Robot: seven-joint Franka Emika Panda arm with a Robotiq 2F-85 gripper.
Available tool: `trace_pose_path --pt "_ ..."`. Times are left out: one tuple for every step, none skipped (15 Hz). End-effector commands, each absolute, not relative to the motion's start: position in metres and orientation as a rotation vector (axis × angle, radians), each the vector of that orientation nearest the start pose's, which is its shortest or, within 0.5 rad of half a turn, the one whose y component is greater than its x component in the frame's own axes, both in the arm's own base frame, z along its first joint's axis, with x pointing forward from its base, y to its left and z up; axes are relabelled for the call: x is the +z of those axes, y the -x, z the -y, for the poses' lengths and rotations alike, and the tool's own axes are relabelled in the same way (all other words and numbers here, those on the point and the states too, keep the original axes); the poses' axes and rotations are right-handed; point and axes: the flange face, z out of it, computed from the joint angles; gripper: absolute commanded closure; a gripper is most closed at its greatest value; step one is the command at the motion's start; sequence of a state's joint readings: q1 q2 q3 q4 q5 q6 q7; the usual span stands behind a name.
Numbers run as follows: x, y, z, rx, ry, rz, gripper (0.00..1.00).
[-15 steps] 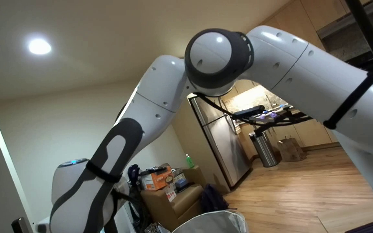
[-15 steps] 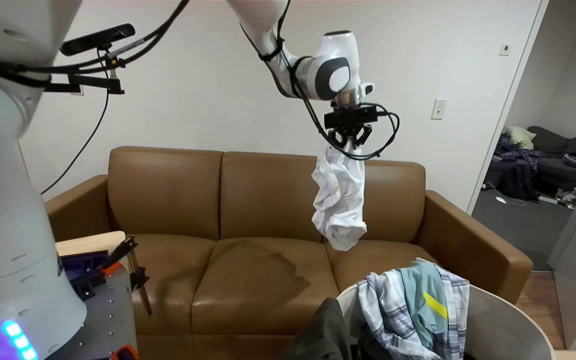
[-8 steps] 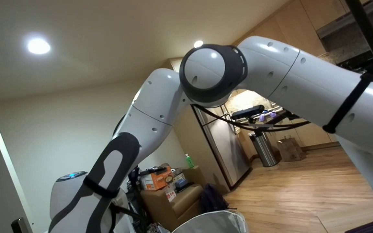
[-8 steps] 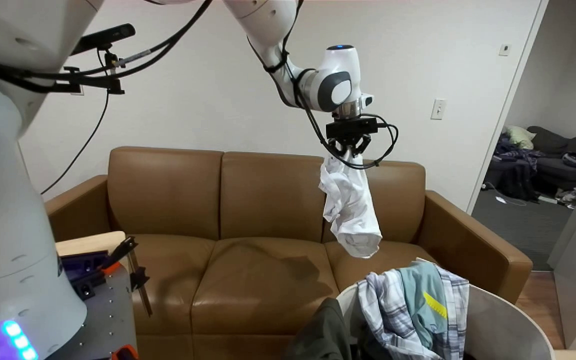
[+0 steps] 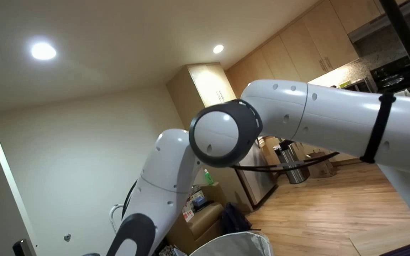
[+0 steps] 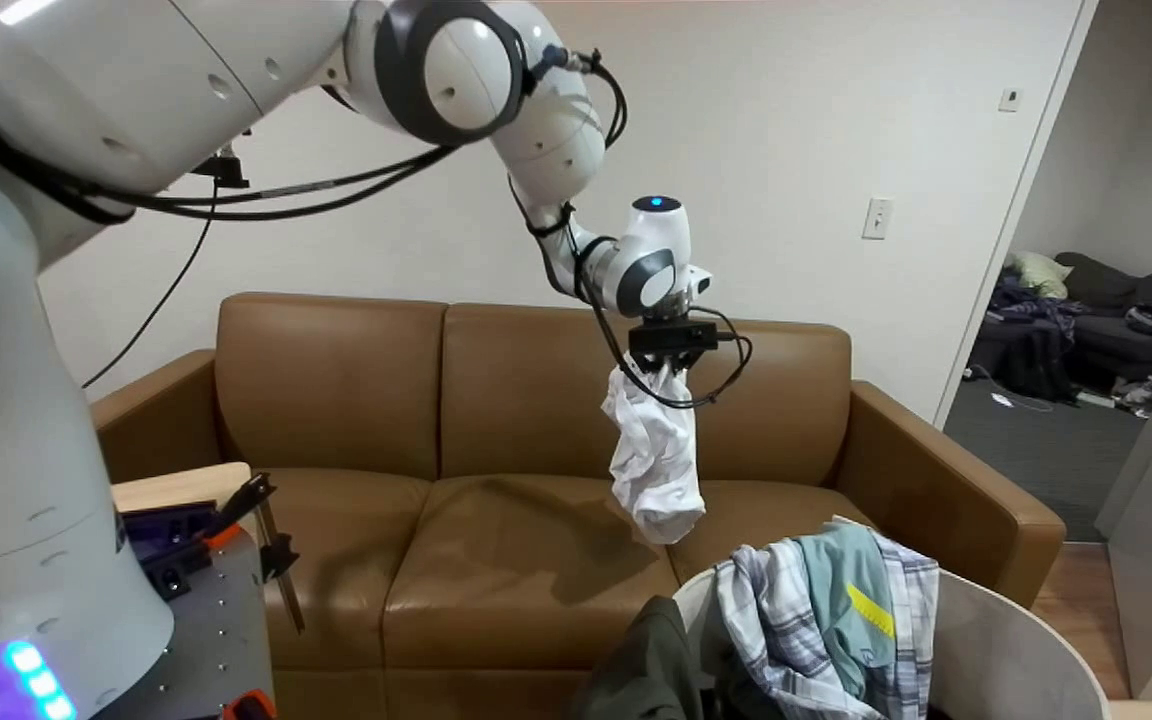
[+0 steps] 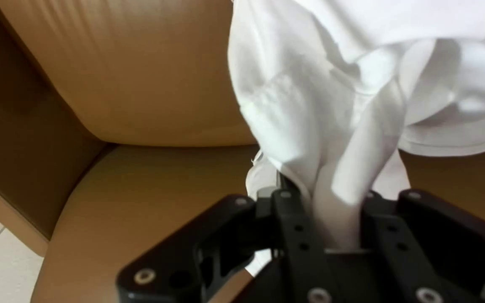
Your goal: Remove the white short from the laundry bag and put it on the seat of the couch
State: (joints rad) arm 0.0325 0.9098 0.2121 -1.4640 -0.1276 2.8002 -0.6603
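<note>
My gripper (image 7: 329,200) pinches the white shorts (image 6: 656,460), long axis near-vertical, loose end down, seen between back and front edges of the couch seat (image 6: 496,535); my arm (image 6: 548,140) arches above.

Upright at the base (image 6: 36,560) at eight o'clock in an exterior view, bent at the elbow (image 6: 466,75) near eleven o'clock, sloped along the forearm (image 6: 556,165) toward five o'clock, aimed toward six o'clock at the gripper (image 6: 669,367), clamped at closely set fingers (image 7: 296,236)
</note>
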Motion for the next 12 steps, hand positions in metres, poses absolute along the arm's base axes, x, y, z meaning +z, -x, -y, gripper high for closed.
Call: trace_pose_path --pt "0.159 -0.758 -0.167 -0.717 2.766 1.444 0.94" --pt "0.148 -0.759 -0.168 -0.677 2.782 1.477 0.94" --pt "0.140 -0.760 -0.170 -0.665 2.765 1.517 0.94" --pt "0.133 -0.762 -0.173 -0.672 2.741 1.537 0.94" --pt "0.133 -0.749 -0.170 -0.653 2.768 1.460 0.94" --pt "0.125 -0.748 -0.171 -0.645 2.766 1.460 0.89" --pt "0.120 -0.747 -0.171 -0.634 2.766 1.459 0.89" --pt "0.119 -0.746 -0.171 -0.631 2.766 1.459 0.89" --pt "0.120 -0.746 -0.171 -0.633 2.766 1.459 0.89" --pt "0.120 -0.747 -0.171 -0.635 2.766 1.459 0.89" --pt "0.121 -0.746 -0.176 -0.657 2.747 1.479 0.94" --pt "0.118 -0.747 -0.181 -0.653 2.734 1.507 0.94"
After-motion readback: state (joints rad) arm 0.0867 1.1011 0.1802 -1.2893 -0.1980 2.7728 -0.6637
